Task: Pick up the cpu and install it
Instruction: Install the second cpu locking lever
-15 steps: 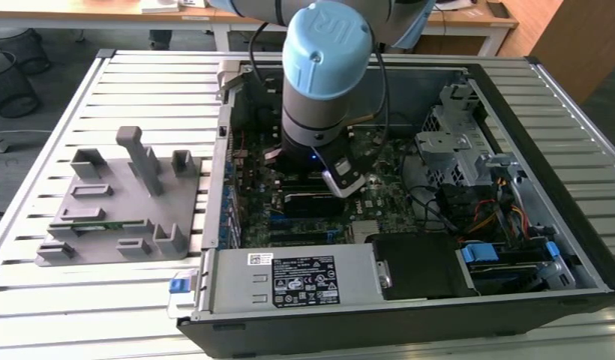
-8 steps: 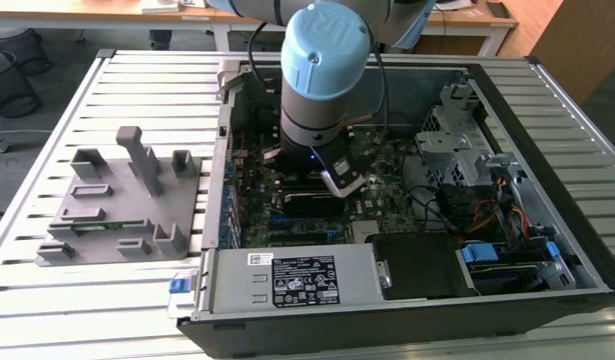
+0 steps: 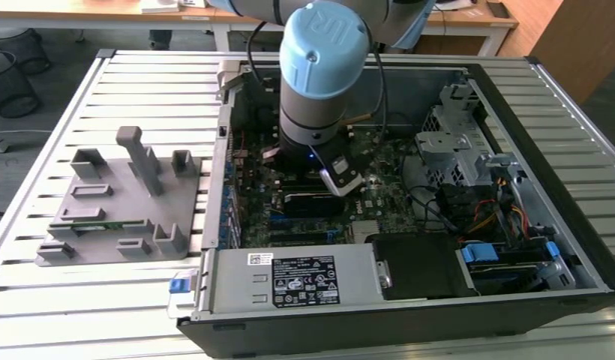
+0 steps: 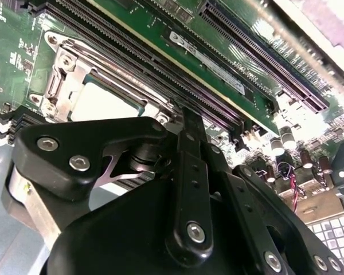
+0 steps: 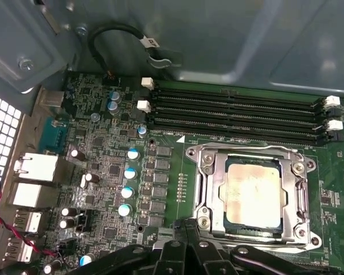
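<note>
reaching straight down into the open computer case (image 3: pixel 547 97), the arm holds the gripper (image 5: pixel 186 229) low over the motherboard (image 5: pixel 109 172). its jaws look pressed together and empty. the cpu (image 5: pixel 253 192) sits in its socket frame (image 5: pixel 209 157), just beyond the fingertips. no print is readable.

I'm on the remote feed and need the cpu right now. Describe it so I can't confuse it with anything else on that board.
Start at the open computer case on the slatted table and find the green motherboard inside, beneath the arm. Beside the four long black memory slots sits a silver metal socket frame. The cpu lies flat within that frame: the board's one plain, pale square metal plate, unlike the small capacitors and dark chips around it.
</note>
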`<state>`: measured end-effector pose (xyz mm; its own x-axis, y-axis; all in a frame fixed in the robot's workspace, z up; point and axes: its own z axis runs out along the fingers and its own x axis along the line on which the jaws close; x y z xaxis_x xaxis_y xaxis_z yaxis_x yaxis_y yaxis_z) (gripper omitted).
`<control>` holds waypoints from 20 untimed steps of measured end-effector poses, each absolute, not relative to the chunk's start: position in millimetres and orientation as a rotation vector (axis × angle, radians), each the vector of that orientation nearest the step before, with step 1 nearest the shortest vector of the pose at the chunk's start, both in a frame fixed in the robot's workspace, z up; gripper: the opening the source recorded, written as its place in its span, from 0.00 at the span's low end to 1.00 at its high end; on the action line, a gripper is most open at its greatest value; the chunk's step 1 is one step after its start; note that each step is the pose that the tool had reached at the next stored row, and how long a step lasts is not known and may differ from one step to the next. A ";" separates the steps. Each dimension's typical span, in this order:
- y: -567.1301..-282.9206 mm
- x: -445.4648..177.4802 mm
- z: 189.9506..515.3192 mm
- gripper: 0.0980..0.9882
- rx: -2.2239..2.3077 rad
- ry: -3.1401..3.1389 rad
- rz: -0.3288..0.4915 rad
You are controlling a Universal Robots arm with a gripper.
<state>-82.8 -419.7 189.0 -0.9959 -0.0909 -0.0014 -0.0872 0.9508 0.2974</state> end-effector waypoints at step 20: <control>-417.7 -84.2 200.5 0.01 0.145 -3.090 -0.471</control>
